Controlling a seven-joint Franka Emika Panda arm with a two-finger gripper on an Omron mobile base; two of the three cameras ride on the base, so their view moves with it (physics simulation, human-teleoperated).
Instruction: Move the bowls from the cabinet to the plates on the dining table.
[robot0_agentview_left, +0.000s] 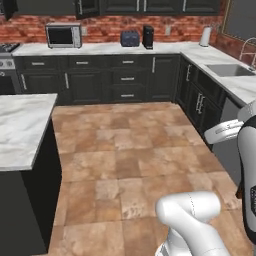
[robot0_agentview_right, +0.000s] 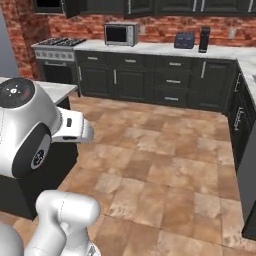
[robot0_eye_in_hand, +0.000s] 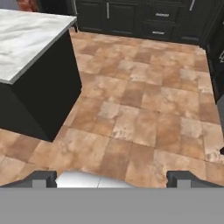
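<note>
**Kitchen floor open ahead, gripper empty over the tiles**

Brown tiled floor takes the middle of both base views, wide and free between the dining table on my left and the dark base cabinets along the back and right walls. Dining table is cut off at the left edge in the left base view; I see one marble corner and its black side. From the hand view the same corner sits upper left, bare marble on the part in frame, black side dropping to the floor. Wall cabinet is cropped at the top, just the door bottoms and silver handle ends visible, one cabinet's doors stand open. What's behind them I can't tell.

Back counter carries a microwave, a toaster, a black canister-like thing too small to make out, and a paper towel roll. Stove is at the left end, sink on the right run, partly cropped.

My arm is folded close to the base, elbow big in the right base view and covering part of the table. Gripper points forward and down at the floor, fingers spread wide apart, nothing between them.
</note>
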